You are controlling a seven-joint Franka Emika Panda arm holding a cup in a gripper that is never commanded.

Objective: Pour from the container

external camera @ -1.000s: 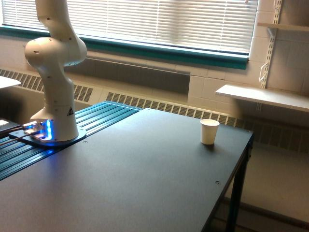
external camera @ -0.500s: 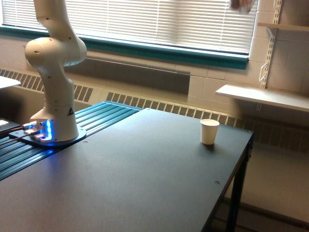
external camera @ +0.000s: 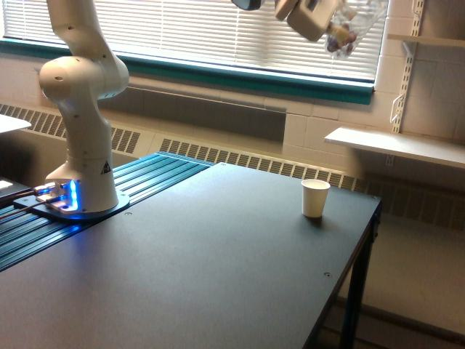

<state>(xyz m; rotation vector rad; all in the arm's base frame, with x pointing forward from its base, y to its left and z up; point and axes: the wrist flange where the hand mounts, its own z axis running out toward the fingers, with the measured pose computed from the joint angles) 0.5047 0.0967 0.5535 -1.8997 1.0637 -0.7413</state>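
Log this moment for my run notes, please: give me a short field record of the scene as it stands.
gripper: top of the exterior view, shut on the container
container: clear glass vessel, tilted, small coloured contents inside
paper cup: white, upright on the table, below the container
table: dark top
pouring: none visible yet

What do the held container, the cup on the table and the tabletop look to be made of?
Container: clear glass or plastic, glossy; the blinds and small dark contents show through it. Paper cup: opaque white, matte, with a rolled rim, likely paper. Tabletop: dark, smooth, dull sheen, possibly laminate; small screw heads show.
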